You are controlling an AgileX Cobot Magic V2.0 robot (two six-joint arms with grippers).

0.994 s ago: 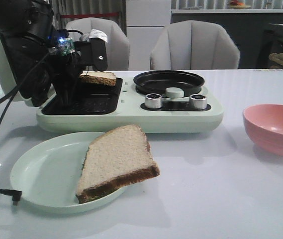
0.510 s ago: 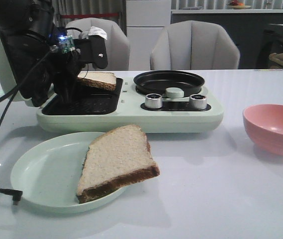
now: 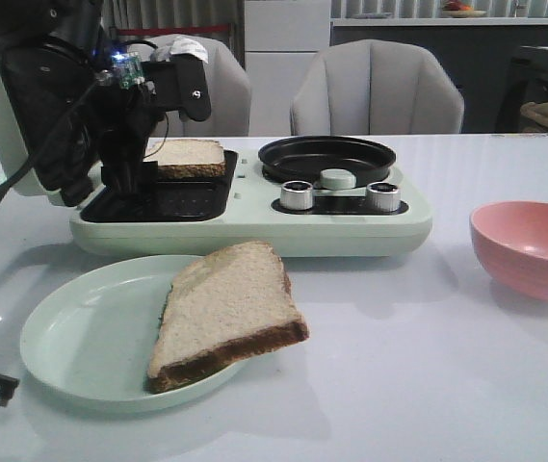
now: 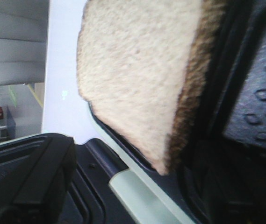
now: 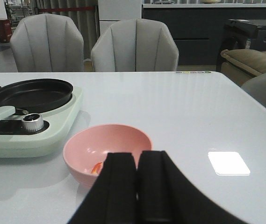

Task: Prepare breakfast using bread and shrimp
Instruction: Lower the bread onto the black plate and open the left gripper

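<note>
One bread slice sits on the grill tray rim by the left gripper, jaws unreadable; second slice on the plate, shrimp in the bowl, right gripper closed, empty, so mostly undone.

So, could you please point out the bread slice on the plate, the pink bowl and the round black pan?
bread slice on the plate [image 3: 223,313], front view, top face.
pink bowl [image 3: 534,252], front view, outer wall.
round black pan [image 3: 326,157], front view, inside.

bread slices, shrimp in bowl
</note>
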